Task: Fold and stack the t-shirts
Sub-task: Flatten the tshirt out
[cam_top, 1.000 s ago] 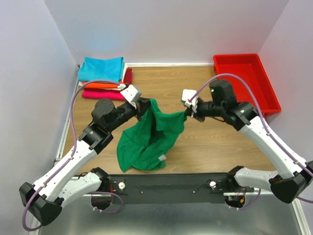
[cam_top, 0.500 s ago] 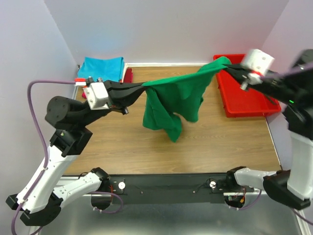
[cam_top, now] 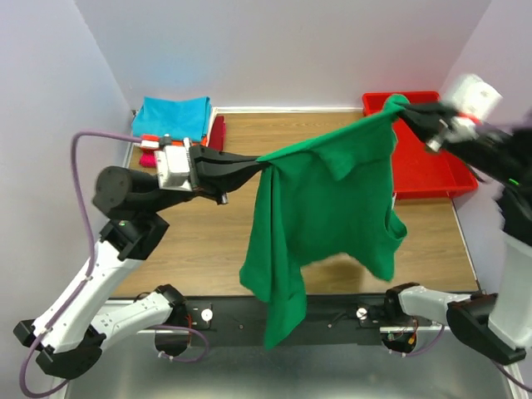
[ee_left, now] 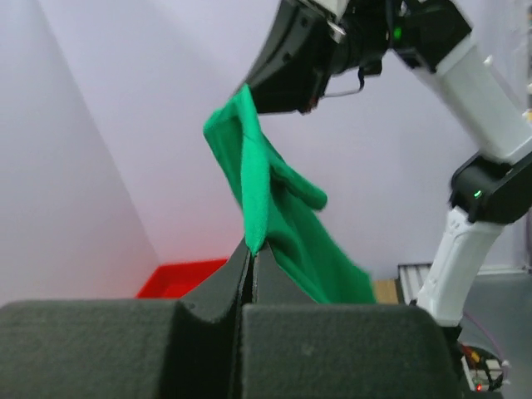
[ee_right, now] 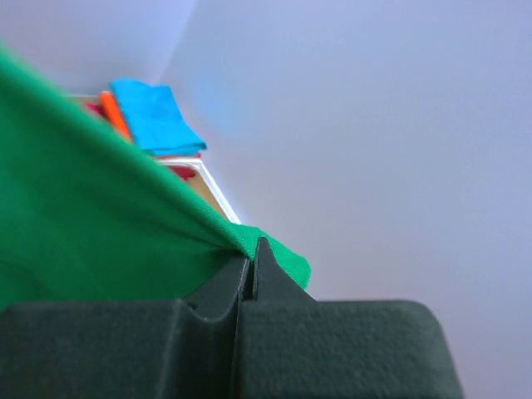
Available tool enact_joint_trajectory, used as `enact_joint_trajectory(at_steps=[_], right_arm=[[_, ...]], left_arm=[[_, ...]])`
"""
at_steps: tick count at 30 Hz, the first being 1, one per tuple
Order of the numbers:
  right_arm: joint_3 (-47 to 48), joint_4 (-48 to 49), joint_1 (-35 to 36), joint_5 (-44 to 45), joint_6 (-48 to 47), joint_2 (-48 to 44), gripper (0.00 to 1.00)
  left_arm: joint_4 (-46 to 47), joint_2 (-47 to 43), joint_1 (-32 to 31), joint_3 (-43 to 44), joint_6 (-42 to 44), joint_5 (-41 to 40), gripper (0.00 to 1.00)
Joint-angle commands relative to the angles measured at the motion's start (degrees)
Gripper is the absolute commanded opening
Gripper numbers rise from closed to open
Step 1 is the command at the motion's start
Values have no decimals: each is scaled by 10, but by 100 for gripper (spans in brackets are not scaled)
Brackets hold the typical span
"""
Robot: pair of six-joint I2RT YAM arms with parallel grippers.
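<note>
Nearest the arm bases, the lowest corner of the green t-shirt [cam_top: 324, 208] is seen hanging down in front of the black base rail [cam_top: 224, 320], lifted clear of the bench [cam_top: 208, 241]. The garment is held in the air by its upper edge and stretched between the two arms. Its body hangs mostly open below, with a few folds.

On the left, that edge is pinched by the left fingers [cam_top: 256, 163], which are clenched tight on a fold of cloth. In the left wrist view the fabric is seen rising straight out of the closed tips. Higher and farther back, the other end is gripped by the right fingers [cam_top: 413, 112], likewise clamped on green cloth, in line with the red tray [cam_top: 436, 173]. Which part of the shirt each pair has taken cannot be told.

The step in hand is judged to be the spreading of the shirt before it is laid down for folding. For this to be done well, the top edge should be drawn taut and level, so that the body is allowed to fall fully open. The hem should be set on bare wood first and the rest drawn flat after it. Neither grip should be loosened until cloth is resting on the bench. Room should be left short of the stack of folded t-shirts [cam_top: 174, 125] in the far left corner.
</note>
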Motion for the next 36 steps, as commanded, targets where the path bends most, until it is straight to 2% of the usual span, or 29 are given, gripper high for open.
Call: enact_joint_trajectory(at_steps=[1,4,6,7,8,9,10,11,12,13,14,16,18,19,22,24,26,29,33,36], right_arm=[[-184,150,-8,151,57,44,0],[-308,252,-8,184,71,61,0],[-378,315,-11,204,81,115,1],[-392,343,-12,215,87,170,4],[-407,357,-14,219,98,198,12],[-408,369,-15,227,120,233,45],[-401,377,-16,240,135,263,55],[-382,386,-16,284,164,319,75],[-373,386,-16,285,180,339,87],[-366,386,-17,311,191,351,96],[-362,387,-17,315,196,359,100],[-382,389,-19,301,193,336,100],[-425,386,-23,263,168,290,100],[-442,364,-23,207,152,274,100],[-516,292,-25,122,101,206,100],[-552,259,-24,107,89,175,99],[-604,215,-24,109,59,130,98],[-639,143,-24,145,1,89,98],[-673,22,-25,182,-111,70,97],[-702,-19,-25,220,-132,71,94]], left_arm=[[48,8,17,-120,12,-106,0],[82,37,66,-180,-16,-149,0],[96,87,110,-233,-59,-209,0],[99,139,164,-257,-85,-256,7],[103,172,190,-263,-100,-268,25],[99,207,210,-258,-114,-278,41],[85,282,232,-243,-105,-300,60],[28,345,236,-160,-73,-355,74],[28,346,236,-159,-60,-355,74],[7,388,236,-128,-51,-372,75],[-31,403,235,-67,-37,-386,77],[-59,401,230,-20,0,-416,77],[-72,377,229,-12,22,-413,77],[-78,347,229,-20,43,-400,77],[-112,277,229,-74,56,-340,77],[-145,242,228,-118,61,-275,77],[-173,196,227,-183,58,-239,77],[-192,141,226,-250,60,-230,75],[-212,93,224,-292,46,-223,75],[-229,97,206,-291,6,-257,75]])
